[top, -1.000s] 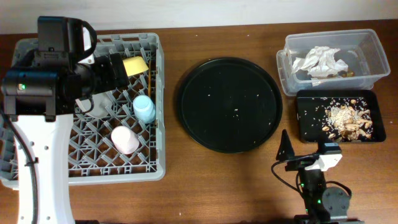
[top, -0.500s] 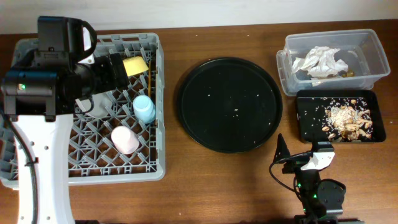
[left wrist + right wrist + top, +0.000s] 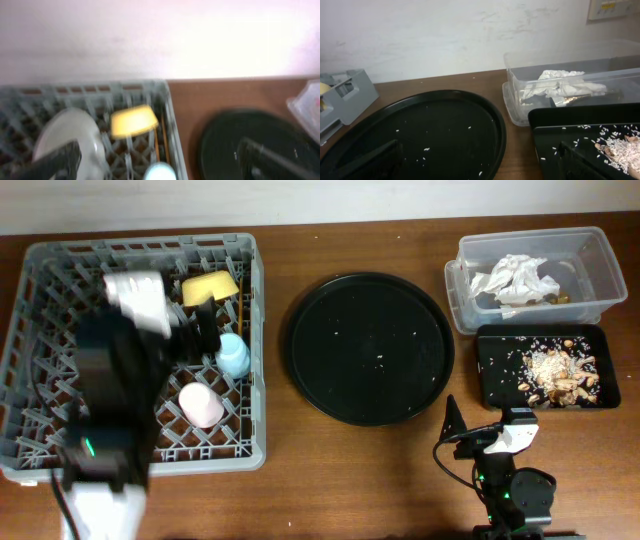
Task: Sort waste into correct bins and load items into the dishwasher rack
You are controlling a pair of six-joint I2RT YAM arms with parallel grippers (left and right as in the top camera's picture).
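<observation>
Since the earlier frames the left arm has turned but stayed above the rack (image 3: 40, 280). The right arm has barely shifted.

The rack stands at the left of the surface (image 3: 270, 490), the round tray (image 3: 370, 348) at centre. On the right, the tub (image 3: 600, 270) holds the napkins (image 3: 515, 280). The flat tray (image 3: 490, 380) in front of the tub holds the food scraps (image 3: 560, 375).

The rack holds the plate (image 3: 70, 135), pink cup (image 3: 203, 405), blue cup (image 3: 232, 356), bowl (image 3: 210, 286) and chopsticks (image 3: 240, 310). We cannot find the spoon in any view.

The left end effector (image 3: 159, 150) is spread wide and empty. The bowl lies ahead of it and the plate ahead to its left. The chopsticks run with their long axis front to back along the rack's right wall.

The right end effector (image 3: 475, 160) is also spread and empty, facing the round tray. That tray carries only pale specks. We judge the left arm nearer any rack work and the right nearer the bins.
</observation>
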